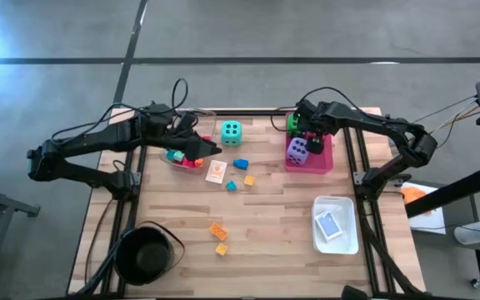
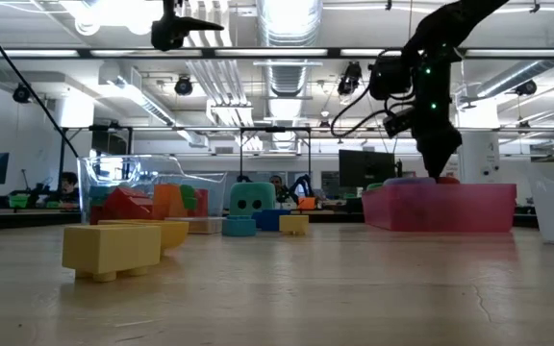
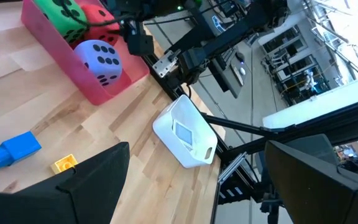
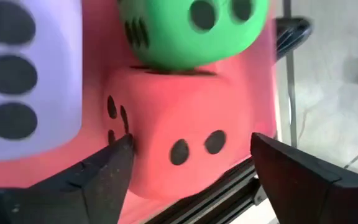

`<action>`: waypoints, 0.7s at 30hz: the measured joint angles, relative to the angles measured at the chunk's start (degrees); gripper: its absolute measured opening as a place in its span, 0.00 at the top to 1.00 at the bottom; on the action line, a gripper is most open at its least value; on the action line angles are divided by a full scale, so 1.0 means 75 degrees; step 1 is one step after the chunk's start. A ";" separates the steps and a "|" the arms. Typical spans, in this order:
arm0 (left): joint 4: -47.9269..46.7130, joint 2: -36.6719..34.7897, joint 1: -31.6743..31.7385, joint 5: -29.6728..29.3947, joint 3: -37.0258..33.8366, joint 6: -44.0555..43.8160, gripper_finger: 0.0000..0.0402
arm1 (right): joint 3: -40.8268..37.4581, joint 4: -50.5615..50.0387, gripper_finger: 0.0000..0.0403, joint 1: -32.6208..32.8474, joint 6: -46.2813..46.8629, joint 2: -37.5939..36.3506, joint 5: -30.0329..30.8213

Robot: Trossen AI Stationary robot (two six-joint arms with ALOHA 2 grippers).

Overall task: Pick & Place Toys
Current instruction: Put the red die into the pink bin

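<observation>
Toys first: three dice sit packed in the pink tray (image 1: 327, 160), right under the right claw (image 1: 309, 142). The red die (image 4: 185, 134) lies directly between that claw's spread fingers (image 4: 114, 168), and the fingers stand apart from its sides, wide, holding nothing. The green die (image 4: 191, 28) rests next to the red one, just beyond the claw, and the purple die (image 1: 297, 150) sits beside both, touching the tray wall nearest the surface's middle. From the low view the right arm comes straight down with its tip dipped into the tray.

Over to the left claw (image 1: 200, 150): it hovers above the clear tray (image 1: 179, 160), fingers (image 3: 86, 186) wide as well, nothing between them. The teal die (image 1: 231, 132) stands on the surface (image 1: 265, 217) just beyond that claw, toward the far edge. A card (image 1: 216, 171) lies just beside the claw's tip, on the near side. A blue block (image 1: 241, 163) and a small orange block (image 1: 249, 179) lie a bit farther out from the left claw, between it and the pink tray. Coloured blocks show inside the clear tray beneath the claw.

Well apart from both claws, toward the near edge, two orange blocks (image 1: 217, 232) lie together. The white tray (image 1: 348, 237) with a card (image 1: 330, 225) inside sits nearer the right claw's side, and the black pot (image 1: 144, 254) sits on the left claw's side.
</observation>
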 joint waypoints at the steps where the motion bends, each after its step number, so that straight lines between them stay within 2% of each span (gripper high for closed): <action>1: -0.0001 0.0000 -0.0001 0.0002 -0.0001 0.0003 0.07 | 0.0084 -0.0033 0.21 0.0000 0.0000 -0.0018 -0.0002; 7: -0.0083 0.0000 -0.0001 0.0002 -0.0001 0.0003 0.07 | 0.0738 -0.0707 0.17 0.0012 0.0030 -0.0184 -0.0056; 11: -0.0162 0.0000 -0.0001 0.0000 0.0001 0.0010 0.07 | 0.1166 -0.1493 0.20 0.0009 0.0363 -0.0249 -0.1139; 15: -0.0171 0.0000 -0.0001 0.0002 -0.0001 0.0034 0.07 | 0.1276 -0.2020 0.36 0.0012 0.0595 -0.0348 -0.2190; 18: -0.0173 0.0000 -0.0001 0.0000 -0.0001 0.0132 0.07 | 0.1148 -0.2125 0.55 0.0009 0.0717 -0.0371 -0.2590; 21: -0.0173 0.0000 -0.0001 -0.0001 0.0000 0.0152 0.07 | 0.0885 -0.2091 0.74 0.0012 0.0723 -0.0371 -0.2642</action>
